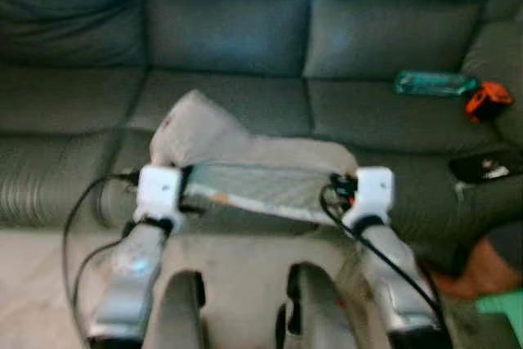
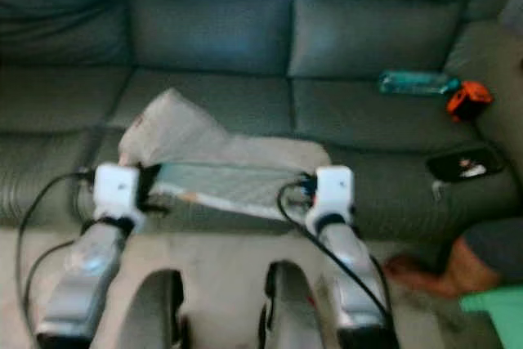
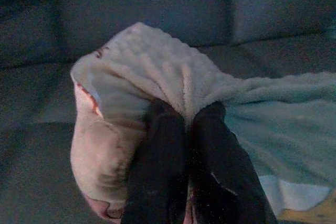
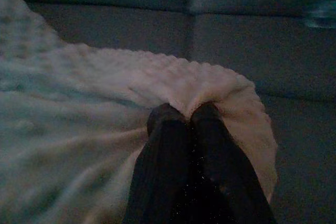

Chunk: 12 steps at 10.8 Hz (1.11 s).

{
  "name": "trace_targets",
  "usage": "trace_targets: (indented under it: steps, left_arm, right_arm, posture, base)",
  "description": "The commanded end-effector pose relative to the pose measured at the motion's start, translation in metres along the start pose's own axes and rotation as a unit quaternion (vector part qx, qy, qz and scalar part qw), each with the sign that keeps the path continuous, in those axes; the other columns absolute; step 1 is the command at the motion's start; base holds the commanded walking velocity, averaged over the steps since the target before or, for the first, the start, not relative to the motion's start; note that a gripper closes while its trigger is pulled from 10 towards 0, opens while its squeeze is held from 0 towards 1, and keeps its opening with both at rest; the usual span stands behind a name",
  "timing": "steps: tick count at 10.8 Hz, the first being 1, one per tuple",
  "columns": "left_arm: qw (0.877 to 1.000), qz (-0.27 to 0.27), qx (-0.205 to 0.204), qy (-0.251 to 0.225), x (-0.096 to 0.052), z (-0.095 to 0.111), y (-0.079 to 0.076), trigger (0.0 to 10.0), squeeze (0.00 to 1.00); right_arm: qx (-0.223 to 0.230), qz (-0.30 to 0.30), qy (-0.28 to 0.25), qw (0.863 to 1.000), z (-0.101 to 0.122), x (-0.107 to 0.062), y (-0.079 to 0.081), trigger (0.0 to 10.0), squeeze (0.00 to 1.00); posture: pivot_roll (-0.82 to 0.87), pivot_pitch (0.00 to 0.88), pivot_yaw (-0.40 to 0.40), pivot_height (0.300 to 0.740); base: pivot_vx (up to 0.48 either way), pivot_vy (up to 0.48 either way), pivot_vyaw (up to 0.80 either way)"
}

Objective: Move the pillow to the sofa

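Fleecy pillow (image 1: 245,161) is held up in front of sofa (image 1: 245,38) seat. Left gripper (image 3: 186,124) clenched on its left end, right gripper (image 4: 184,116) clenched on its right end.

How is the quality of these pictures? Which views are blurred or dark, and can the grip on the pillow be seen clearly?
Both eye views are soft and blurred, so the bottle on the sofa lacks detail. Both wrist views are dim and bluish, yet sharp enough: the left gripper and right gripper each pinch the fleecy pillow, with the fabric bunched at the fingertips.
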<state>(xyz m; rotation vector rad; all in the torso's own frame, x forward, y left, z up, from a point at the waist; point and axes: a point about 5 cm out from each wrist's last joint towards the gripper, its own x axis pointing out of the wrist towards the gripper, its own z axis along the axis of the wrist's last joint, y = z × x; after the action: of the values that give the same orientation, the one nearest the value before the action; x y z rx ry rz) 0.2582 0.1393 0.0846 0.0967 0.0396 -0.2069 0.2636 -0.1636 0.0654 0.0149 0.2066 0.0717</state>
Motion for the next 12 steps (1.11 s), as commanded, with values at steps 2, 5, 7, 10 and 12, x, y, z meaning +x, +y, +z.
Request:
trace_targets:
  steps: [2,5,7,10,12]
  left_arm:
    - [1.000,-0.003,0.007,-0.004,-0.001,0.001,0.002,10.0,0.00]
    - [0.999,0.018,0.026,-0.014,0.007,0.006,0.013,10.0,0.00]
    - [0.997,0.061,0.050,0.001,0.023,0.005,0.039,10.0,0.00]
    - [0.991,0.105,0.078,0.004,0.050,0.015,0.069,10.0,0.00]
    - [0.980,0.165,0.113,0.002,0.065,0.023,0.091,10.0,0.00]
  right_arm:
    - [0.003,0.001,-0.015,1.000,0.007,0.001,0.000,10.0,0.00]
    - [-0.015,0.034,-0.023,0.999,0.012,0.003,0.006,10.0,0.00]
    - [-0.012,0.053,-0.031,0.998,0.023,0.012,0.008,10.0,0.00]
    - [-0.035,0.113,-0.044,0.992,0.041,0.036,0.028,10.0,0.00]
    - [-0.046,0.141,-0.053,0.988,0.051,0.052,0.039,10.0,0.00]
  posture:
    - [0.01,0.146,-0.055,0.630]
    - [0.01,0.191,-0.056,0.630]
    - [-0.01,0.293,-0.042,0.630]
    - [-0.01,0.384,-0.034,0.630]
    - [-0.02,0.418,-0.037,0.630]
  base:
    - [0.330,0.000,0.00]
    - [0.085,0.000,0.00]
    - [0.000,0.000,0.00]
    - [0.000,0.000,0.00]
    - [0.000,0.000,0.00]
